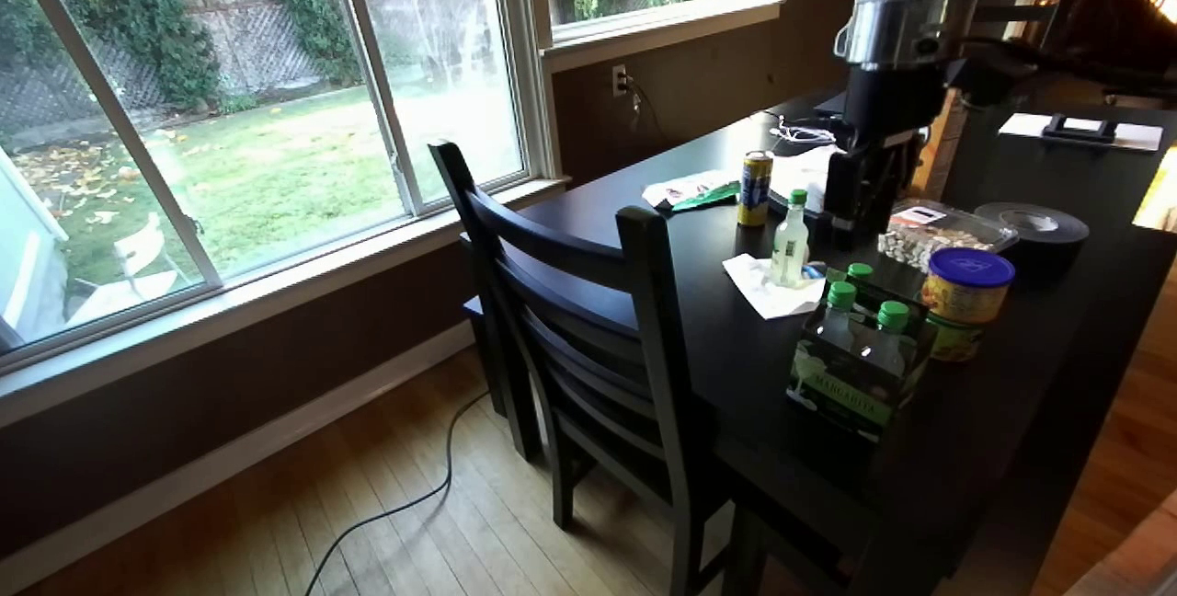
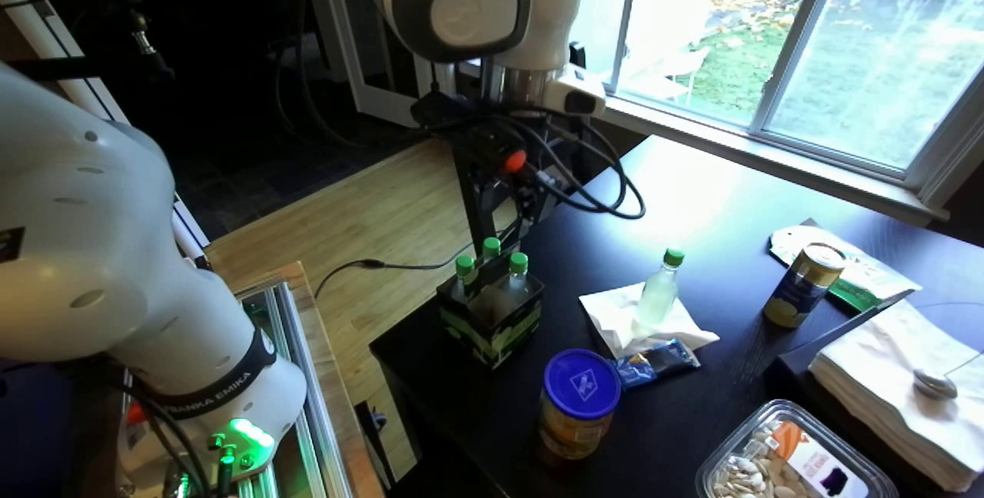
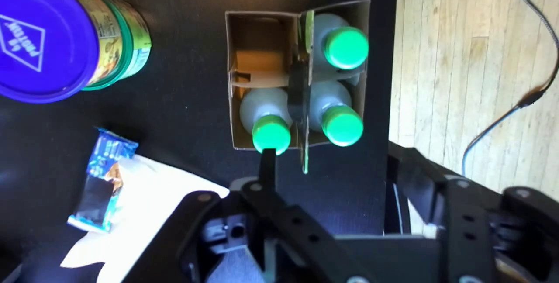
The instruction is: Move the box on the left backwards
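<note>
The box is a low dark green carton with little green-capped bottles. It stands upright on the black table near its edge in both exterior views (image 1: 846, 398) (image 2: 496, 336). From above in the wrist view, the box (image 3: 299, 88) has a middle divider, three bottles and one vacant compartment. My gripper (image 3: 332, 152) is open, its two fingers wide apart with nothing between them. In the wrist view the left fingertip overlaps one green cap; I cannot tell if it touches. The gripper (image 1: 860, 223) hangs above the box. In an exterior view cables partly hide the gripper (image 2: 526, 202).
Stacked tubs with a blue lid (image 2: 582, 384) stand beside the box. A loose bottle (image 2: 659, 290) stands on a white napkin (image 1: 772, 297) near a blue wrapper (image 3: 102, 178). A can (image 1: 755, 189), a clear nut container (image 2: 792, 456) and a chair (image 1: 588, 329) are around.
</note>
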`<state>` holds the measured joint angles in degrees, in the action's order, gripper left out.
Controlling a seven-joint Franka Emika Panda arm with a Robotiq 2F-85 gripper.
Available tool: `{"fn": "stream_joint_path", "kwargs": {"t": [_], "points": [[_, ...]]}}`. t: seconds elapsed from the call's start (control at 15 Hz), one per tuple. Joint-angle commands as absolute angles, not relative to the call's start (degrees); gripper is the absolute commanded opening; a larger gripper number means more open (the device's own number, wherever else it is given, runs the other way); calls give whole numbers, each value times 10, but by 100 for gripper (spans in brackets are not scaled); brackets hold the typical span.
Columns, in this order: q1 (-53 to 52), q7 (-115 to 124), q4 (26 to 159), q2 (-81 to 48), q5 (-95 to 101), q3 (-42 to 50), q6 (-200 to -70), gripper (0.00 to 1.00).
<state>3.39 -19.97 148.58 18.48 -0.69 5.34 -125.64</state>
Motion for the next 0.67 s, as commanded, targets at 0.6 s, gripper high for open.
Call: {"fn": "stream_joint_path", "kwargs": {"t": [0.6], "points": [[54, -55, 1268, 146, 41, 53, -1229, 100]]}}
